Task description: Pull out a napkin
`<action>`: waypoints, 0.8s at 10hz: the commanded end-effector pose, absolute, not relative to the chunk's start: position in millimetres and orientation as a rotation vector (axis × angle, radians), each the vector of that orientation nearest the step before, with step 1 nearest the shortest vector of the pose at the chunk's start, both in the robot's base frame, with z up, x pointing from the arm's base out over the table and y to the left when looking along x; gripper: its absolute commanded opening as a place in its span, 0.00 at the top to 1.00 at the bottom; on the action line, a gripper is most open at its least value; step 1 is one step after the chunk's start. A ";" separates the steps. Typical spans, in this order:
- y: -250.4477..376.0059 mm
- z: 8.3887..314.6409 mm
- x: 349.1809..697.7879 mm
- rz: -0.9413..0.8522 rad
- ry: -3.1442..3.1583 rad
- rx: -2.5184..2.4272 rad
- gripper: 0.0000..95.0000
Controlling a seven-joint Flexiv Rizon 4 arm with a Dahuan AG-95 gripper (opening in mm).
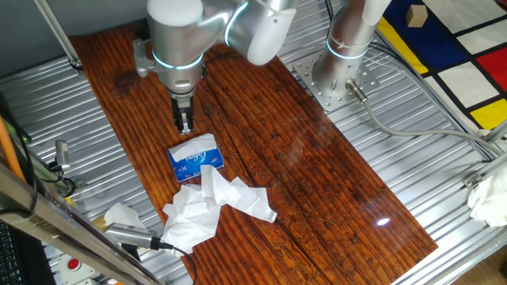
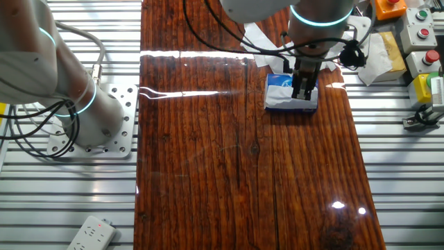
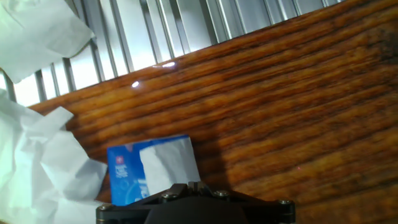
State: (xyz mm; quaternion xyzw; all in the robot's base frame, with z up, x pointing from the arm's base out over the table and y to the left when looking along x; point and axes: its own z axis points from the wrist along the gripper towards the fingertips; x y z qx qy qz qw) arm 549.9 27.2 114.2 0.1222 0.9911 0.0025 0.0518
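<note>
Napkin (image 3: 166,163) first, since the job is about it: we see one small white sheet lying on top of the pack (image 1: 195,159), narrower than the pack and reaching its far end in the hand view.

Going by size, we count one wooden board (image 1: 301,158), dark and glossy, running the length of the ribbed metal table (image 1: 412,150). Its long edges meet bare metal slats on both sides. Most of the board beyond the pack toward the arm's base plate (image 1: 333,79) lies open, and so does the whole stretch toward the near end in the other fixed view.

We count one working arm (image 1: 178,39) standing over the board's crowded end, its grey base (image 1: 352,32) bolted to the plate.

One heap of crumpled white tissues (image 1: 210,204) touches the pack's end and spills toward the board's edge. One more loose tissue (image 1: 120,214) lies off the board on the slats.

One blue pack with white lettering lies flat, near the board's side edge.

One gripper (image 1: 184,125) hangs upright just above the pack's end away from the heap. Its fingers look drawn close together with nothing between them; we cannot tell whether any gap remains.
</note>
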 end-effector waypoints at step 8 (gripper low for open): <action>23.9 114.9 515.8 -0.005 3.046 0.282 1.00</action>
